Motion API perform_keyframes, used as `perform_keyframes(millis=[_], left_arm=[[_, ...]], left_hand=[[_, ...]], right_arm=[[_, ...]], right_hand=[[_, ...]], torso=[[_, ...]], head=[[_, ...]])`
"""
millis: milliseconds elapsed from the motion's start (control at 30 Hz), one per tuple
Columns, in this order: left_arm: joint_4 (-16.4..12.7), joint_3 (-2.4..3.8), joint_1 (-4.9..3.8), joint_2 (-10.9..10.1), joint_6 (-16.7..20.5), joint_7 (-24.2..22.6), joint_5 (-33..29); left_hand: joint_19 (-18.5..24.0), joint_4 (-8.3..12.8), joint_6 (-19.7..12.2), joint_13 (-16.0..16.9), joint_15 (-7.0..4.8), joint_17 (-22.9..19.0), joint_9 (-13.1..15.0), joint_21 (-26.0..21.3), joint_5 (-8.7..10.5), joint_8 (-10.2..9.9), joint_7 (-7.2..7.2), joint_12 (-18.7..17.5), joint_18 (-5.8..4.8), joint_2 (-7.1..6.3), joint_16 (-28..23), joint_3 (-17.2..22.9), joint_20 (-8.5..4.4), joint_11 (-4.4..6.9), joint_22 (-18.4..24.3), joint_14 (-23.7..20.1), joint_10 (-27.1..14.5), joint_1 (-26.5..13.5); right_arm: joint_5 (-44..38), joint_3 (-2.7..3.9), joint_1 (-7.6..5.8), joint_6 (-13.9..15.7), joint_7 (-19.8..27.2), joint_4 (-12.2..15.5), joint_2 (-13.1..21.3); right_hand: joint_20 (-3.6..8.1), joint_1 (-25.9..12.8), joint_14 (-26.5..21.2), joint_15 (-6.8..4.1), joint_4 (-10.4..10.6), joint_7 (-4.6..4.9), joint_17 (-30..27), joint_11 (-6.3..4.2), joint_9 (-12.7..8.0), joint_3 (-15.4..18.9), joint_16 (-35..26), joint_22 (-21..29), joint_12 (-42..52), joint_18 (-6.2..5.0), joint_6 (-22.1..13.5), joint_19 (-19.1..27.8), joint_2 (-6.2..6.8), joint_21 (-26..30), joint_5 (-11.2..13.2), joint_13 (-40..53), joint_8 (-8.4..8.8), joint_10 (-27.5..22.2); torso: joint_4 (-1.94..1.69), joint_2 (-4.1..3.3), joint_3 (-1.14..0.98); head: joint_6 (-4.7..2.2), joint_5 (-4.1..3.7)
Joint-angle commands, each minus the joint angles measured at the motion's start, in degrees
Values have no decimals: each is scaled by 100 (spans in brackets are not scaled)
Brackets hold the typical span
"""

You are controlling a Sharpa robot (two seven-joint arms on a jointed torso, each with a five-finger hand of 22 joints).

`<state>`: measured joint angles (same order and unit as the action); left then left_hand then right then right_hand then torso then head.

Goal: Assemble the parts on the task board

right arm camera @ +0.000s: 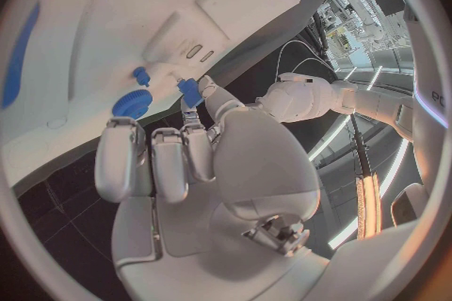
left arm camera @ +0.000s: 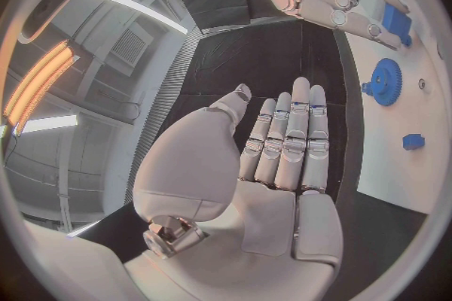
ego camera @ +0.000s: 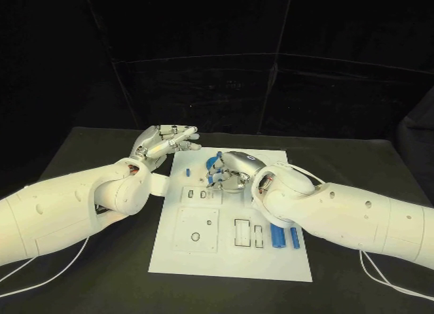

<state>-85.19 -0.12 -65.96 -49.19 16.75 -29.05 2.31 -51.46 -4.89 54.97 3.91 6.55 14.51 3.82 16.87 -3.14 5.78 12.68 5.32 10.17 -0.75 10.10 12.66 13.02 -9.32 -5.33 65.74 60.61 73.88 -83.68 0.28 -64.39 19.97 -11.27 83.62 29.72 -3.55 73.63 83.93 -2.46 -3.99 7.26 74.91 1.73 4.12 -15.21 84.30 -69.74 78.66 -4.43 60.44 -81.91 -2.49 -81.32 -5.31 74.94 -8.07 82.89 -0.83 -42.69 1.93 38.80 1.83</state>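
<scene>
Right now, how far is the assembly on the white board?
Early stage. A blue gear already sits on the white task board. The right hand pinches a small blue part in its fingers. The left hand holds nothing. Two long blue bars lie loose.

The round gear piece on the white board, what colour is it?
Blue. The gear shows best in the left wrist view.
</scene>
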Motion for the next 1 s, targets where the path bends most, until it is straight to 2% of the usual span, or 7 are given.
perform_keyframes(millis=[33, 433, 633, 867, 1000], left_arm=[[7, 4, -12, 5, -88, -56, -257], [40, 4, -14, 22, -121, -35, -282], [50, 3, -15, 31, -156, -6, -283], [61, 3, -14, 41, -205, 37, -282], [58, 3, -14, 38, -220, 46, -259]], left_hand=[[0, 36, 8, 5, 5, 7, 1, -31, 9, -39, 16, -18, 37, 20, -23, -3, 21, -22, 6, -23, 19, 52], [0, 45, 11, 5, 4, 10, 1, -33, 9, -40, 14, -19, 38, 21, -27, 2, 21, -20, 7, -24, 24, 58], [0, 45, 11, 5, 4, 10, 1, -33, 9, -40, 14, -19, 38, 21, -27, 2, 21, -20, 7, -24, 24, 58], [0, 47, 12, 5, 4, 11, 1, -33, 9, -40, 14, -19, 38, 21, -29, 3, 21, -20, 8, -24, 24, 58], [0, 48, 12, 5, 5, 11, 1, -33, 9, -40, 14, -20, 38, 20, -30, 3, 21, -20, 8, -25, 25, 58]], right_arm=[[-366, 0, 38, -65, -274, -41, -74], [-500, -77, 117, -189, -331, -45, -146], [-509, -91, 124, -314, -393, -57, -151], [-508, -96, 137, -408, -415, -81, -158], [-508, -97, 147, -449, -449, -95, -149]], right_hand=[[-18, -36, 374, 13, 6, -48, 337, 17, 23, -49, -32, 5, -18, 51, 40, 3, 1, 17, 42, 488, -14, -36], [-18, -38, 374, 13, 0, -48, 337, 16, 23, -56, -32, 1, -17, 51, 41, 1, 10, 16, 48, 490, -13, -35], [-19, -62, 373, 13, -1, -41, 331, 20, 21, -67, -36, 6, -23, 50, 35, 3, 27, 19, 64, 485, -5, -38], [-19, -68, 373, 14, -2, -41, 331, 21, 20, -70, -36, 5, -21, 50, 33, 2, 32, 18, 69, 486, -3, -37], [-19, -70, 373, 14, -5, -40, 331, 21, 20, -74, -36, 8, -23, 50, 30, 3, 36, 20, 72, 485, 0, -37]], torso=[[-4, -5, -3], [-14, 1, -2], [-5, -1, -5], [-14, 0, -8], [-7, -1, -3]], head=[[38, 25], [89, 47], [89, 45], [101, 62], [113, 64]])
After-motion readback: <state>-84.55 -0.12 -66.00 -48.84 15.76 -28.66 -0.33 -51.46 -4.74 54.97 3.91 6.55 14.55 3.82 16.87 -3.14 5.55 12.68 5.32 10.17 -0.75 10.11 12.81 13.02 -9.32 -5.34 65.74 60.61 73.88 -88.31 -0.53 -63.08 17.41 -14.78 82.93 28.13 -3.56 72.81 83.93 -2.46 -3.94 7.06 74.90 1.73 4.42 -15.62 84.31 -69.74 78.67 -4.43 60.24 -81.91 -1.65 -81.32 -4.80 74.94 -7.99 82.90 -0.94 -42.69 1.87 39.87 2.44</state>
